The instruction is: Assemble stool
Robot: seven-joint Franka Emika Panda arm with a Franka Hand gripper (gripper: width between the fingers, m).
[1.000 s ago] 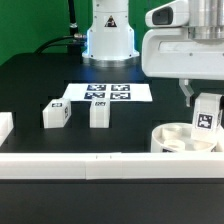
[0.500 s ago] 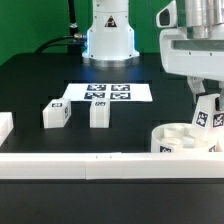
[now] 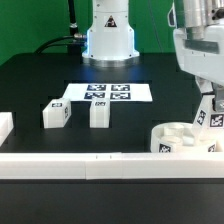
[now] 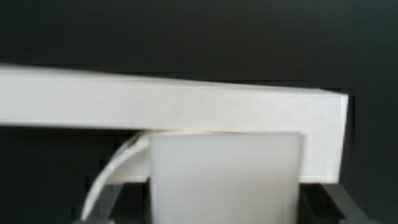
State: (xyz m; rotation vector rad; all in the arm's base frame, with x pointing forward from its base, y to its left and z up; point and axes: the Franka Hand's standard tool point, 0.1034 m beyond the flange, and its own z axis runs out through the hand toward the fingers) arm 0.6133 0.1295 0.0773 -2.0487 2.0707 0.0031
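The round white seat (image 3: pixel 178 138) lies at the exterior view's right, against the front rail. My gripper (image 3: pixel 212 104) is shut on a white leg block (image 3: pixel 211 118) with a square tag and holds it tilted over the seat's far right side. In the wrist view the held leg block (image 4: pixel 222 178) fills the space between the dark fingers (image 4: pixel 111 200), with the seat's curved edge (image 4: pixel 125 165) beside it. Two more leg blocks (image 3: pixel 55 113) (image 3: pixel 99 113) stand on the table at the left centre.
The marker board (image 3: pixel 107 92) lies flat behind the two loose legs. A long white rail (image 3: pixel 90 164) runs along the front edge, and a white rail end (image 3: pixel 5 125) sits at the far left. In the wrist view a white rail corner (image 4: pixel 178 100) crosses behind the leg.
The arm has moved toward the exterior view's right, carrying the leg block to the seat's right side. The block is now more tilted. The loose legs have not moved.
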